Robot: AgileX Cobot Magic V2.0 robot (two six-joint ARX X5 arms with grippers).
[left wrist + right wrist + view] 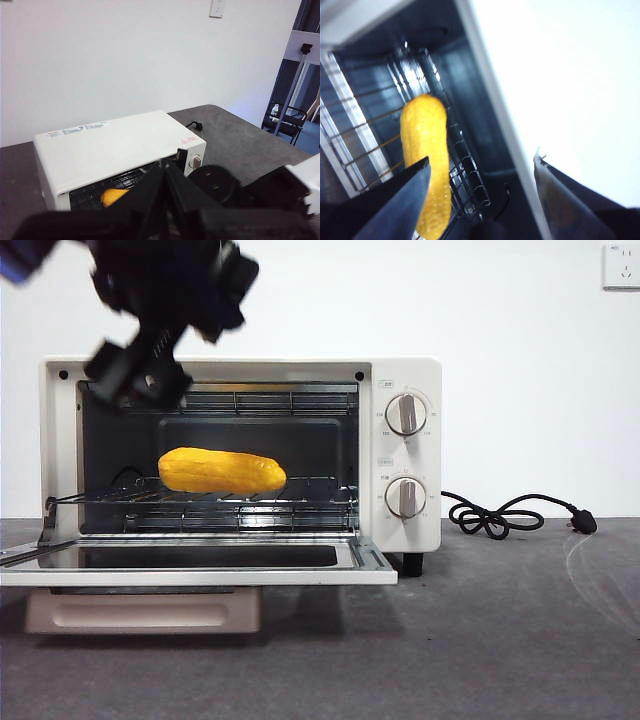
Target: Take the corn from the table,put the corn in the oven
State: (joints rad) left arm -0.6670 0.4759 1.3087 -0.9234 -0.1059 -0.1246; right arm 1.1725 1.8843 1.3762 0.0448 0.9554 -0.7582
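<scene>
The yellow-orange corn lies lengthwise on the wire rack inside the cream-white oven, left of the middle. The oven door hangs open and flat. My right gripper hovers at the upper left corner of the oven mouth, open and holding nothing. Its wrist view shows the corn just beyond the spread jaws of that gripper. My left gripper is shut and high above the oven, with a bit of corn showing below.
The oven's black cord coils on the dark grey table to the right of the oven, its plug lying further right. Two round knobs sit on the oven's right panel. A white wall stands behind.
</scene>
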